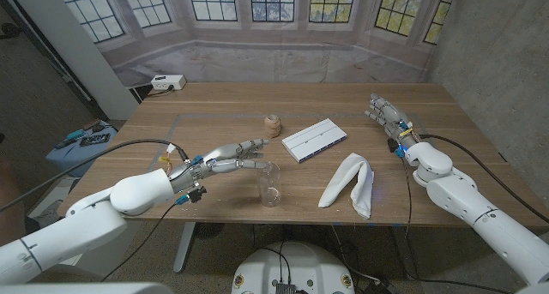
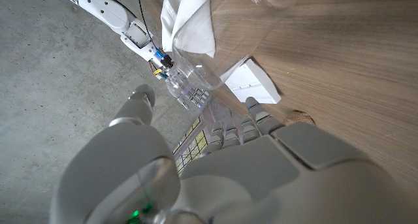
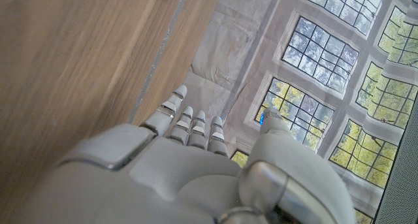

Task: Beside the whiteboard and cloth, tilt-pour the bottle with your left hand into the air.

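Clearly the bottle [image 1: 271, 183] stands upright near the tabletop's front edge, beside the cloth [image 1: 350, 185] and whiteboard [image 1: 315, 140]. The left hand [image 1: 225, 161], fingers apart, reaches just beside its top without gripping. A sideways nudge could topple the light bottle. The right hand [image 1: 388, 117] waits open.

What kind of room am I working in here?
Probably a lab or test space dressed as a room: a wooden table on a bare concrete floor, with a wrinkled printed window backdrop hung behind it.
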